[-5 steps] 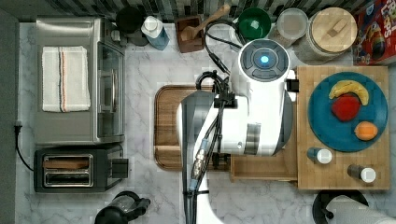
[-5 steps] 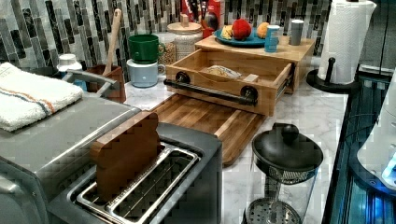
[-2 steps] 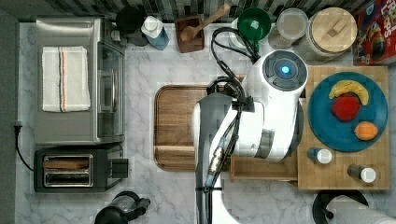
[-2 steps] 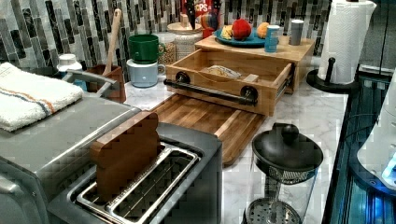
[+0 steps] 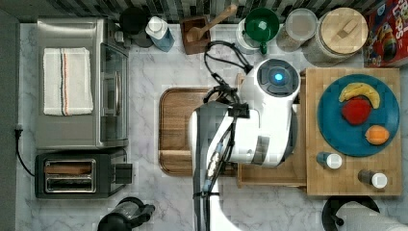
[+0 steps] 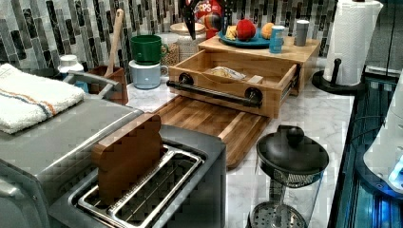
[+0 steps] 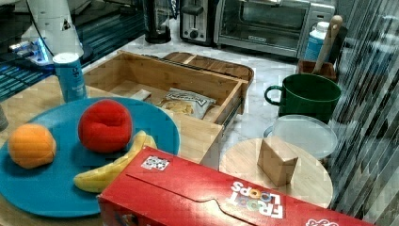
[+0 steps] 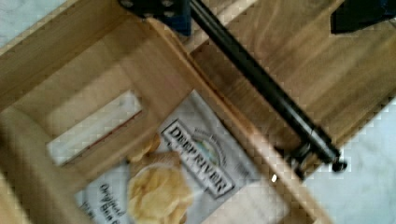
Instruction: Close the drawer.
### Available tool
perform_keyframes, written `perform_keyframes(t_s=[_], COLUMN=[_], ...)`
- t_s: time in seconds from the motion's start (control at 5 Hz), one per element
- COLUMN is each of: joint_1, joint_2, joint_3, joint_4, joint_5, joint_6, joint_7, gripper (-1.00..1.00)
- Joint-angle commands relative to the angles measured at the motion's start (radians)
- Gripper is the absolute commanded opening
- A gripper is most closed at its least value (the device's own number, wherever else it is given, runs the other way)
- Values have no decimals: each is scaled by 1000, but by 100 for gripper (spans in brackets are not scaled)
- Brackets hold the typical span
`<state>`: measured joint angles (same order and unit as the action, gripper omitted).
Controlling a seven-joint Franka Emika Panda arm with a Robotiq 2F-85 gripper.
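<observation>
- Top view: the white robot arm (image 5: 269, 115) is hanging over the drawer (image 5: 269, 174), beside the brown cutting board (image 5: 175, 130).
- Left view: the drawer (image 6: 237, 76) is standing pulled out over that board.
- Right view: a chip bag (image 7: 186, 101) is lying inside the drawer.
- Wrist view: the black handle bar (image 8: 264, 84) is crossing above the board; the gripper is open.

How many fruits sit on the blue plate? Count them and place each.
3 on the blue plate: a banana toward the top view's top, a red fruit mid-plate, an orange below it. None looks hidden.
</observation>
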<state>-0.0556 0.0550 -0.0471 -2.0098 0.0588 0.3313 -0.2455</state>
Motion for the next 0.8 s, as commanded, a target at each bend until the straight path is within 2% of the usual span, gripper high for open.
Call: perform_keyframes(t_s=[0.2, 0.4, 0.6, 0.8], joint_1=[127, 129, 115, 122], joint_2=[-48, -40, -29, 1], joint_3=[138, 174, 203, 196], joint_4=[-145, -188, -241, -283], joint_5=[75, 49, 26, -18], joint_6=[128, 177, 272, 365], joint_7=[-154, -184, -221, -257], gripper=[100, 100, -100, -100])
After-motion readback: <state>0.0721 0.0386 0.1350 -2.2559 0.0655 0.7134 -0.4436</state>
